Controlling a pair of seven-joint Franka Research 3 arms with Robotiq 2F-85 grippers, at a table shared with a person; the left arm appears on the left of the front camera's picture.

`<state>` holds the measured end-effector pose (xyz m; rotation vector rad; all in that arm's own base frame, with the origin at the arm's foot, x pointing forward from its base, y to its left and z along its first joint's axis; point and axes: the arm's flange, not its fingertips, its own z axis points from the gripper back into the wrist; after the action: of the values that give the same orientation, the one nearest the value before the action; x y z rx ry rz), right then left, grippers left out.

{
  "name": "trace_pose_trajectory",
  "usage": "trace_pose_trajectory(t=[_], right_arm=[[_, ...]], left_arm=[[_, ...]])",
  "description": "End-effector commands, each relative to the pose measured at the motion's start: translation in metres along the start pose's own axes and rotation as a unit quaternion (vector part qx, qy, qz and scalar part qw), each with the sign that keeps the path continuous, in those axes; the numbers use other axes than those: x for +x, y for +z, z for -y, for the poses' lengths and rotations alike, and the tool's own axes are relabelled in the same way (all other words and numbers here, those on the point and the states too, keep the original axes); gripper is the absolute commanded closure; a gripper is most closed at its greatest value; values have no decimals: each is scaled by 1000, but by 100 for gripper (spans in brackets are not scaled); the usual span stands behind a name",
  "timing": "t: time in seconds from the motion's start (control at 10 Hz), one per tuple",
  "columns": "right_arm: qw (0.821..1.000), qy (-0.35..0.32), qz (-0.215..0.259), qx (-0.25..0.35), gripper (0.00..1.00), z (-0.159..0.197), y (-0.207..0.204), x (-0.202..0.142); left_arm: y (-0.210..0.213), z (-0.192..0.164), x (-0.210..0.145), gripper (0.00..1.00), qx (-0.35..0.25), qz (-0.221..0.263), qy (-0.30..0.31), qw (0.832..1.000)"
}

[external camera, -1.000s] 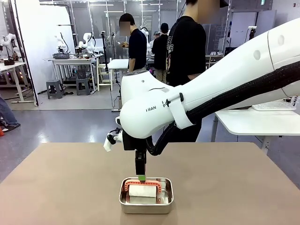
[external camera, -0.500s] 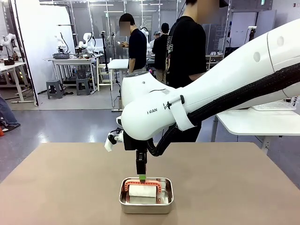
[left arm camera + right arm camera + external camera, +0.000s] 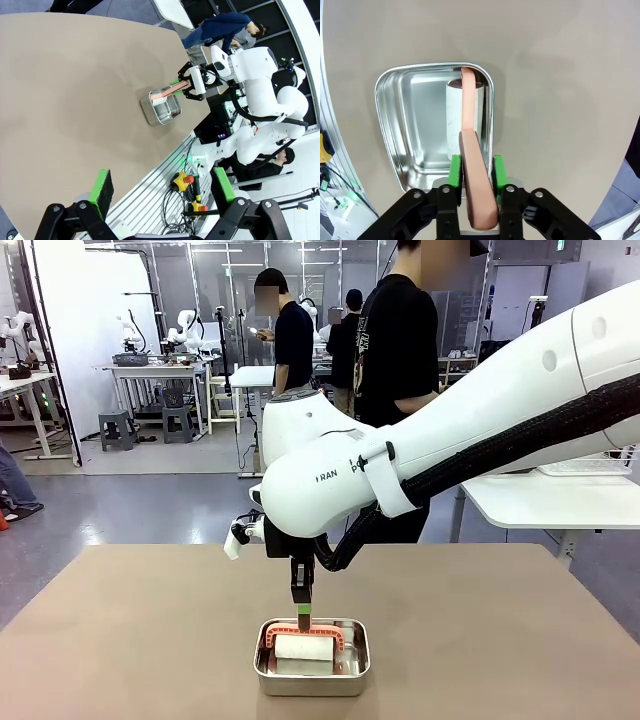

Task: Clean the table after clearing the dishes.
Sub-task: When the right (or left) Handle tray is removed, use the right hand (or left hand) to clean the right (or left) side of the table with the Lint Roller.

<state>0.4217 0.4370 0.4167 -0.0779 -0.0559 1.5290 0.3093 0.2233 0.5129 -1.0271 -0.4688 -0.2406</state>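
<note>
The tan table [image 3: 120, 640] carries a small steel pan [image 3: 311, 670] near its front edge, with a white roller [image 3: 303, 647] on a pink frame lying in it. My right gripper [image 3: 303, 618] hangs straight down over the pan. In the right wrist view the right gripper [image 3: 476, 167] is shut on the roller's pink handle [image 3: 475, 190], green pads on both sides of it, and the roller's white drum [image 3: 454, 107] rests inside the pan [image 3: 385, 120]. My left gripper [image 3: 162, 185] stands open high above the table [image 3: 70, 90], holding nothing. The dishes are out of view.
A person in a black shirt [image 3: 400, 350] stands at the table's far side. A smaller white table [image 3: 560, 495] is off to the right behind it. The left wrist view shows the pan [image 3: 161, 106] close to the table's robot-side edge.
My right gripper's jaws have closed on the roller's pink handle. The arm has barely shifted, and the left gripper has stayed open.
</note>
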Motion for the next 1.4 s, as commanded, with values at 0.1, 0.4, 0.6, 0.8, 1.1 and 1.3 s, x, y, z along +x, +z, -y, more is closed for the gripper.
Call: trace_pose_trajectory(t=[0.1, 0.4, 0.6, 0.8, 1.1, 1.3], right_arm=[[1000, -14, -6, -13, 91, -7, -3, -4], [1000, -20, 4, -8, 100, -6, 1, -4], [1000, -26, 9, -10, 97, -5, 13, -7], [999, -41, 17, -1, 97, 0, 46, -17], [999, -28, 34, 17, 100, -4, 107, -29], [997, -45, 47, 49, 100, -3, 127, -39]], left_arm=[[3, 2, -3, 0, -2, 1, -6, 1000], [3, 2, -3, 0, -2, 1, -6, 1000], [3, 2, -3, 0, -2, 1, -6, 1000], [3, 2, -3, 0, -2, 1, -6, 1000], [3, 2, -3, 0, -2, 1, -6, 1000], [3, 2, -3, 0, -2, 1, -6, 1000]])
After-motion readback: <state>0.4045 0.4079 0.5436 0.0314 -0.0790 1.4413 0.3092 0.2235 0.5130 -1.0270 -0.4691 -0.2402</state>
